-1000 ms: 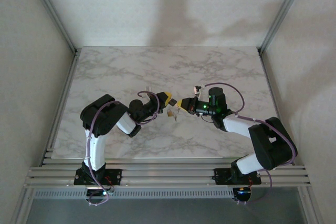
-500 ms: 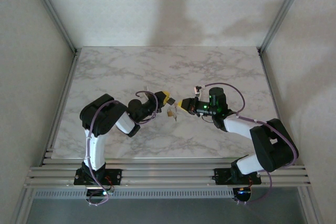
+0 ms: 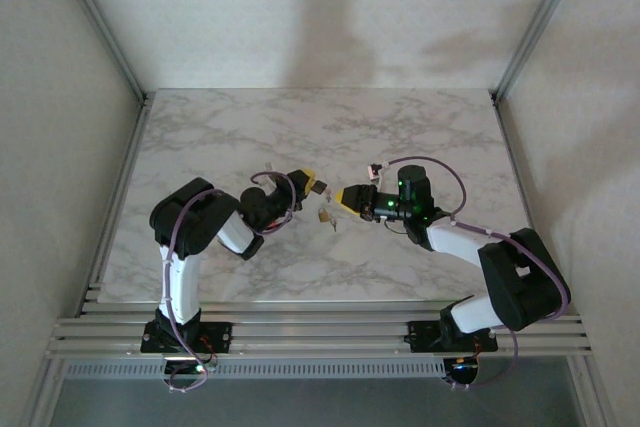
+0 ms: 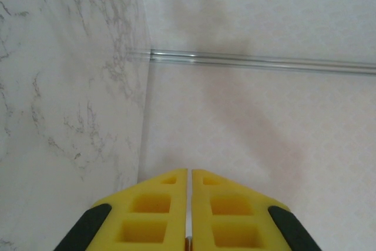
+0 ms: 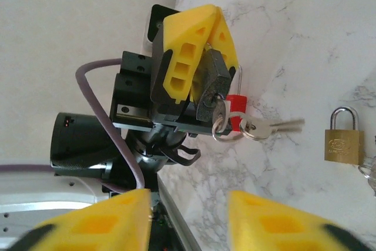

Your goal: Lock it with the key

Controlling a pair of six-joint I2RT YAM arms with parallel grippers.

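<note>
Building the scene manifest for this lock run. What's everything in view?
dark grey padlock: 1, dark grey, clamped in the left gripper
key ring: 1, silver, hanging below that padlock
key: at least 1, silver, on the ring
red piece: 1, red, on the table behind the ring; cannot tell what it is
brass padlock: 1, brass, lying on the table
table: 1, white-grey marble
left gripper: yellow jaws shut
right gripper: yellow jaws open, empty

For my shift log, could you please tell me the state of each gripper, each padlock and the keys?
left gripper: shut on grey padlock.
right gripper: open, empty.
grey padlock: held in left gripper.
key bunch: dangling from grey padlock.
brass padlock: lying on table, shackle closed.
</note>
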